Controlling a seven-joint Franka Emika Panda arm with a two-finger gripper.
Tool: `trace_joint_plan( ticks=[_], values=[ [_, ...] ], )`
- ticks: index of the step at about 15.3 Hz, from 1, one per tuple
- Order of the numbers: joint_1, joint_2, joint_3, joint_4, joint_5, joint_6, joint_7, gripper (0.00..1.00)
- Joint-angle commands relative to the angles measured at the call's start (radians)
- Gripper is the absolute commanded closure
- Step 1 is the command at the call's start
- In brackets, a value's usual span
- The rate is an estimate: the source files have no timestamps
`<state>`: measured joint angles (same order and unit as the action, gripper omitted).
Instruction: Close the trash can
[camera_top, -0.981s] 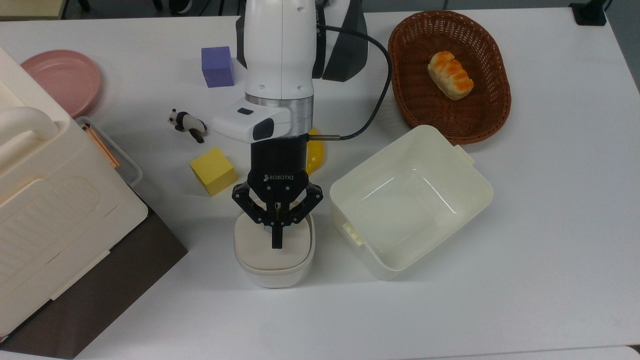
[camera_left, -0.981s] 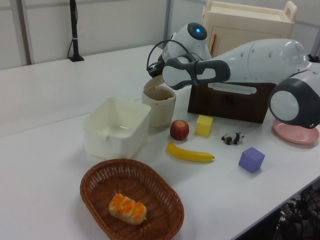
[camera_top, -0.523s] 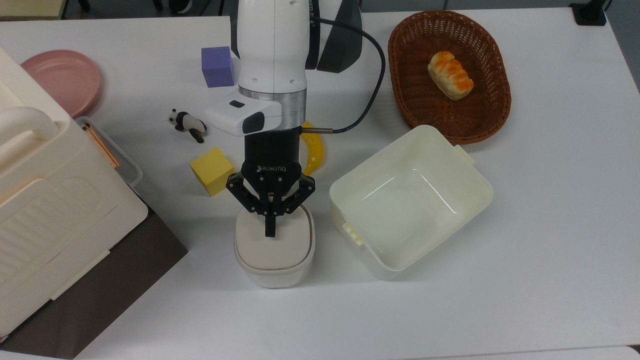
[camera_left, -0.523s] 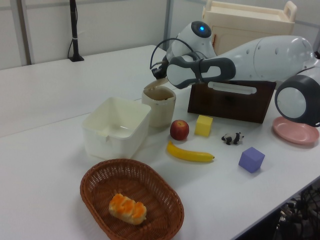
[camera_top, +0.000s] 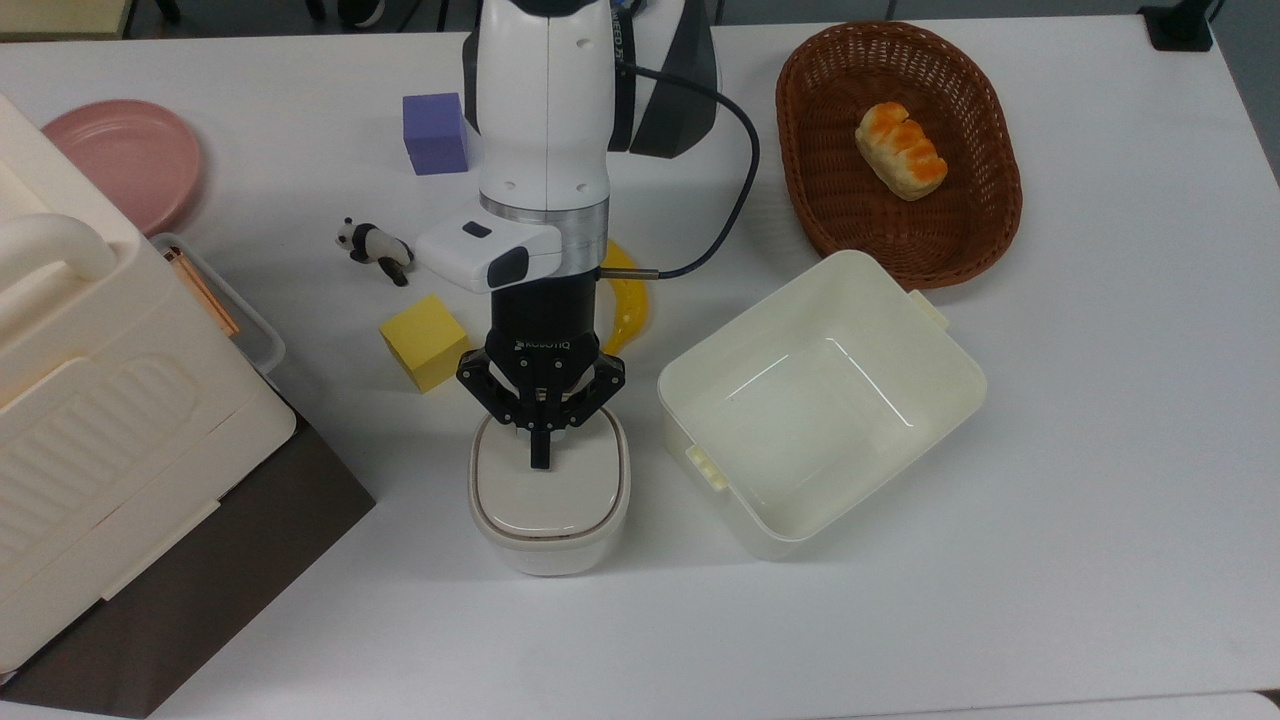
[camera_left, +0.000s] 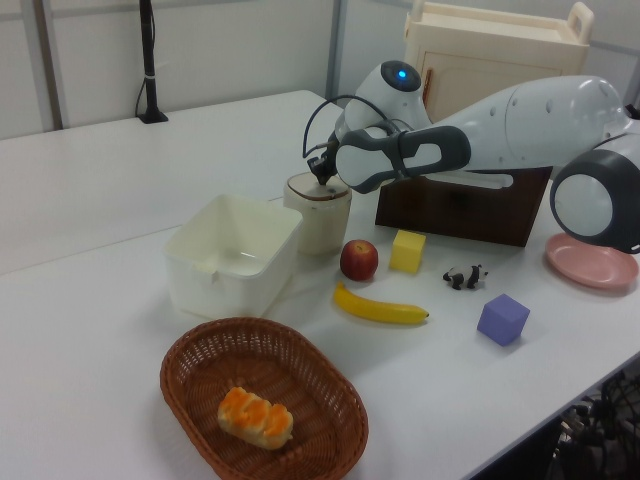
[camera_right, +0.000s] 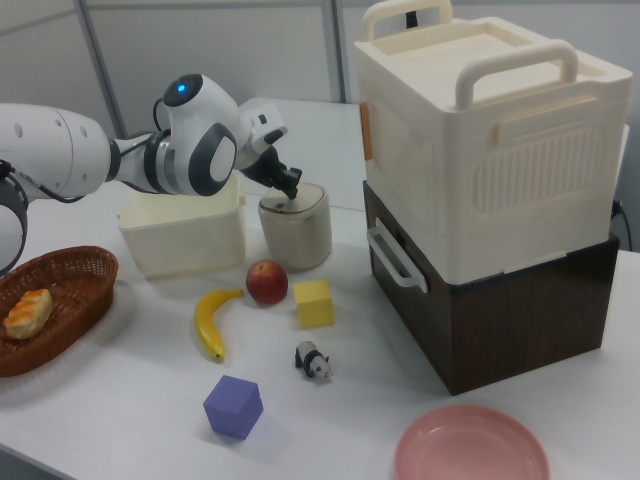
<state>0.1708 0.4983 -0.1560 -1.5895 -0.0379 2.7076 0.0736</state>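
Note:
The trash can (camera_top: 548, 505) is a small cream-white bin near the front middle of the table, between the big cream box and the lidless tub. Its flat beige lid (camera_top: 550, 492) lies level on the rim. My gripper (camera_top: 540, 458) points down with its fingers shut together, and the tip rests on the back part of the lid, holding nothing. In the left view the gripper (camera_left: 322, 180) sits on top of the trash can (camera_left: 318, 218). The right view shows the gripper (camera_right: 292, 190) against the top of the trash can (camera_right: 296, 232).
A lidless cream tub (camera_top: 820, 400) stands just to the top view's right of the bin. A yellow cube (camera_top: 426, 341), a banana (camera_top: 628, 305) and an apple (camera_left: 359, 259) lie behind it. The big cream box (camera_top: 90, 400) rises at the top view's left. Farther back are a basket (camera_top: 900, 240), a panda (camera_top: 375, 248) and a purple cube (camera_top: 435, 132).
The lid was tilted up a second ago and now lies flat on the bin. My shut gripper pulled back slightly toward the arm's base and came down onto the lid.

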Motion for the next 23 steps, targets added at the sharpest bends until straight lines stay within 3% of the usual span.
trace_joint_plan(
  ticks=[1, 12, 16, 20, 23],
  values=[
    [0.01, -0.044, -0.005, -0.067, -0.014, -0.019, 0.023, 1.0],
    [0.009, -0.038, -0.003, -0.104, -0.076, -0.019, 0.026, 1.0],
    [0.001, -0.112, -0.003, -0.076, -0.059, -0.052, 0.049, 1.0],
    [0.001, -0.22, 0.001, -0.043, -0.039, -0.276, 0.049, 1.0],
    [0.001, -0.294, 0.003, 0.0, 0.002, -0.548, 0.048, 1.0]
  ],
)
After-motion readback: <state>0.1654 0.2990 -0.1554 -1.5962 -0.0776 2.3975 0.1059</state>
